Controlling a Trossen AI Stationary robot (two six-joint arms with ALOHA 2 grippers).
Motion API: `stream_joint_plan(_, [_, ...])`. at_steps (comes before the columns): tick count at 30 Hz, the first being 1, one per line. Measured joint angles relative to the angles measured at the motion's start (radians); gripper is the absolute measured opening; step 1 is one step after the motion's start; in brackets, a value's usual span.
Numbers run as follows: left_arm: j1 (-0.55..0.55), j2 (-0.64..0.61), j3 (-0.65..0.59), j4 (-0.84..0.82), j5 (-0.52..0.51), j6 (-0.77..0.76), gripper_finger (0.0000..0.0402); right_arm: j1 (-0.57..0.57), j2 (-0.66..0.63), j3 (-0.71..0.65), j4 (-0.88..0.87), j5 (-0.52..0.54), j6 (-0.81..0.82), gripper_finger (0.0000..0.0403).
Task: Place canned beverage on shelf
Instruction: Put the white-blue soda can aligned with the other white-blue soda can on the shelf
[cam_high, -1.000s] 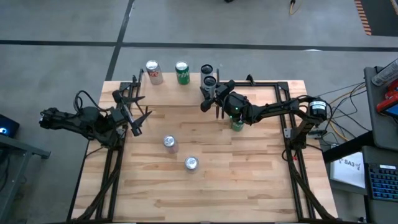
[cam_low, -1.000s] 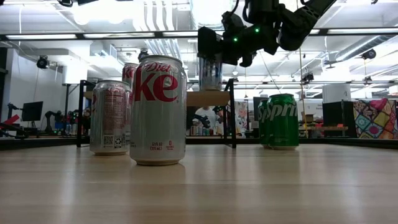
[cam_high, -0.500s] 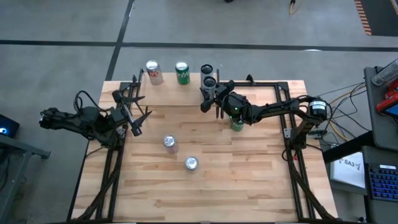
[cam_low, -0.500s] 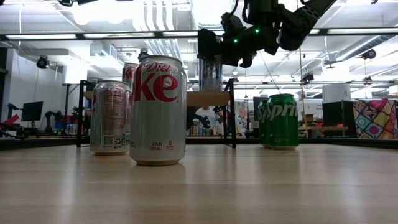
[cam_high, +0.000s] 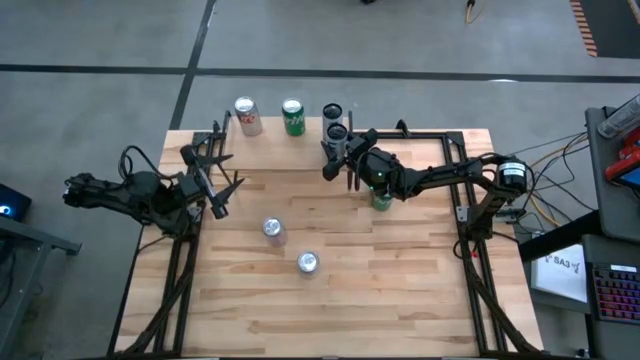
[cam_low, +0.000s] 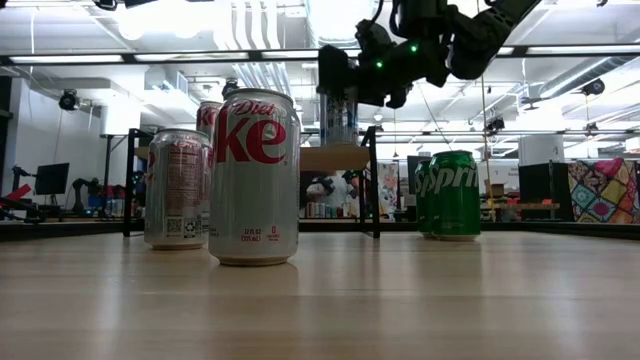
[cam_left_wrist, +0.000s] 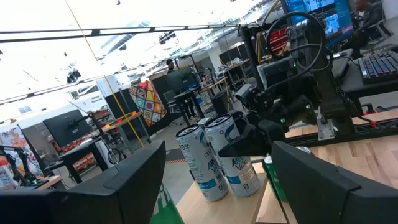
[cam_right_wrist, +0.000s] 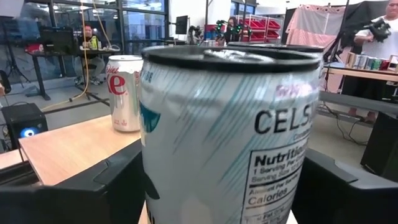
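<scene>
The left gripper (cam_high: 222, 187) hangs over the left edge of the large wooden tabletop (cam_high: 400, 290), its fingers spread with nothing between them. Ahead of it and to its right, two silver Diet Coke cans stand on the tabletop: one (cam_high: 273, 230) nearer, another (cam_high: 308, 262) farther along.

On the small raised light-wood shelf with thin black legs (cam_low: 335, 158), beyond that gripper, stand a silver Diet Coke can (cam_high: 247, 116), a green Sprite can (cam_high: 293, 116) and a pale white-and-blue slim Celsius can (cam_high: 332, 111). A second pale slim Celsius can (cam_right_wrist: 227, 130) stands upright on the shelf just beside the first, between the fingers of the right gripper (cam_high: 338, 147). Those fingers flank its sides, but whether they press on it or have let go cannot be told. Below the right arm, behind its gripper, a green Sprite can (cam_low: 455, 194) stands on the tabletop.
</scene>
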Motion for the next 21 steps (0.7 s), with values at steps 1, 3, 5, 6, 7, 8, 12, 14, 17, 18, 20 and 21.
stream_joint_plan(1, [0.0, 0.0, 0.0, 0.0, 0.0, 0.0, 0.0278, 0.0, -0.002, 0.0, 0.001, 0.0, -0.004, 0.0305])
stream_joint_plan(3, [0.0, 0.0, 0.0, 0.0, 0.0, 0.0, 0.0278, 0.0, -0.009, 0.0, 0.0, 0.0, -0.006, 0.031])
stream_joint_plan(5, [0.0, 0.0, 0.0, 0.0, 0.0, 0.0, 0.0278, 0.0, -0.016, 0.0, -0.001, 0.0, -0.006, 0.0312])
stream_joint_plan(6, [0.0, 0.0, 0.0, 0.0, 0.0, 0.0, 0.0278, 0.0, -0.018, 0.0, 0.0, 0.0, -0.007, 0.0313])
stream_joint_plan(7, [0.0, 0.0, 0.0, 0.0, 0.0, 0.0, 0.0278, 0.002, -0.021, 0.0, 0.0, 0.0, -0.007, 0.0313])
stream_joint_plan(8, [0.0, 0.0, 0.0, 0.0, 0.0, 0.0, 0.0278, 0.003, -0.024, 0.0, 0.001, 0.0, -0.007, 0.0313])
stream_joint_plan(12, [0.0, 0.0, 0.0, 0.0, 0.0, 0.0, 0.0278, 0.013, -0.035, -0.001, 0.0, 0.0, -0.007, 0.0313])
stream_joint_plan(14, [0.0, 0.0, 0.0, 0.0, 0.0, 0.0, 0.0278, 0.021, -0.043, -0.002, 0.001, 0.001, -0.007, 0.0313])
stream_joint_plan(17, [0.0, 0.0, 0.0, 0.001, 0.0, 0.0, 0.0278, 0.032, -0.059, -0.002, 0.005, 0.001, -0.01, 0.0313])
stream_joint_plan(18, [0.0, 0.0, 0.0, 0.001, 0.0, 0.0, 0.0278, 0.035, -0.066, -0.002, 0.006, 0.001, -0.016, 0.0313])
stream_joint_plan(20, [0.0, 0.0, 0.0, 0.002, 0.0, -0.006, 0.0278, 0.04, -0.081, -0.002, 0.006, 0.001, -0.018, 0.0313])
stream_joint_plan(21, [0.0, 0.0, 0.0, 0.004, 0.0, -0.009, 0.0278, 0.04, -0.09, -0.002, 0.005, 0.001, -0.019, 0.0313])
